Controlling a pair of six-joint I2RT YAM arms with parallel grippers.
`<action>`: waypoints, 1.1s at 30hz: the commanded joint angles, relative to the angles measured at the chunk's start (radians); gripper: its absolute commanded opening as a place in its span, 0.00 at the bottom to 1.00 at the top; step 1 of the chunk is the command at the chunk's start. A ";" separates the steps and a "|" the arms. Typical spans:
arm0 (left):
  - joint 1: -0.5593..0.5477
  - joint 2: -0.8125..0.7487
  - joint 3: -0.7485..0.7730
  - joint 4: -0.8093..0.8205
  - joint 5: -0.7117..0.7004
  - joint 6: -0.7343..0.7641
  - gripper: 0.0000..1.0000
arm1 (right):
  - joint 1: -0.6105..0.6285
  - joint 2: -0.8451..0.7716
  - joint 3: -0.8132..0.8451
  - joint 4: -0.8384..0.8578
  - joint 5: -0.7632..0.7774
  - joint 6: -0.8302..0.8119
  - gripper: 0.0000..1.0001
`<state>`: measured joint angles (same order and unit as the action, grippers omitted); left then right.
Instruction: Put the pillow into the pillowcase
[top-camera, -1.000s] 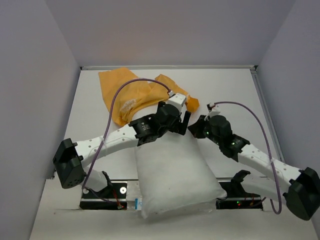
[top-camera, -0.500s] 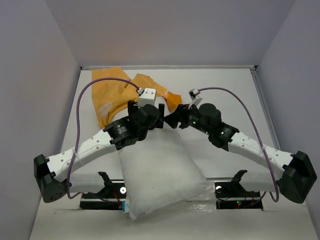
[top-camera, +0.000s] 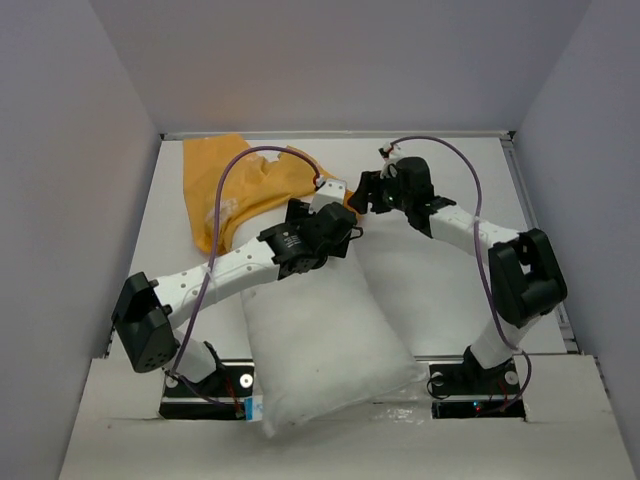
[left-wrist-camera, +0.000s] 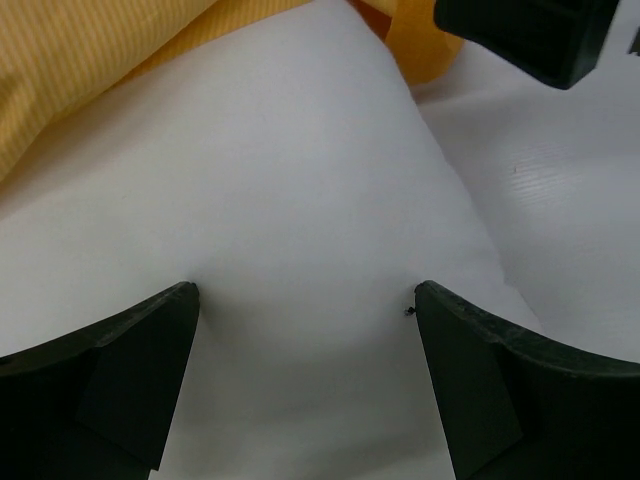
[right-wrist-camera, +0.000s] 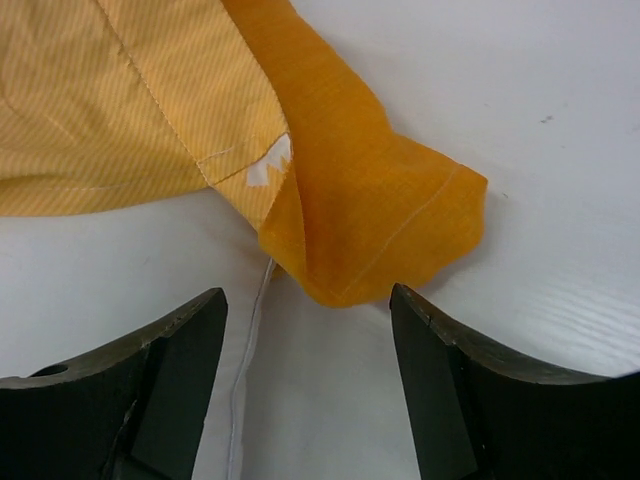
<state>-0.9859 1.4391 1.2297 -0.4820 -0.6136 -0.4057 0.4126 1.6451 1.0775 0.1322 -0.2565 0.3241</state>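
Swung forward, right jaws are spread at the pillowcase (top-camera: 235, 190) corner, left jaws spread upon the pillow (top-camera: 320, 340), laid from near edge toward far-left corner.

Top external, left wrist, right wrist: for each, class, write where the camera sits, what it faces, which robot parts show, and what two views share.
Top external: above and behind the bases, facing down on the table; both arms show.
Left wrist: on the left arm, facing the pillow; its open jaws show.
Right wrist: on the right arm, facing the pillowcase corner; its open jaws show.
Shared: all three show the pillowcase.
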 joint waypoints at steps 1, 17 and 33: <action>0.000 0.061 0.070 0.016 -0.050 0.027 0.99 | 0.003 0.114 0.146 0.001 -0.191 -0.149 0.75; 0.150 0.101 -0.134 0.261 0.107 0.079 0.99 | 0.017 0.230 0.169 0.013 -0.319 -0.091 0.00; 0.302 0.279 -0.205 0.700 0.132 -0.039 0.57 | 0.236 -0.226 -0.203 -0.103 -0.300 -0.022 0.00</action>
<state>-0.7300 1.6501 1.0958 0.0505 -0.4702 -0.3187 0.4999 1.4895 0.9314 0.0906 -0.4290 0.2554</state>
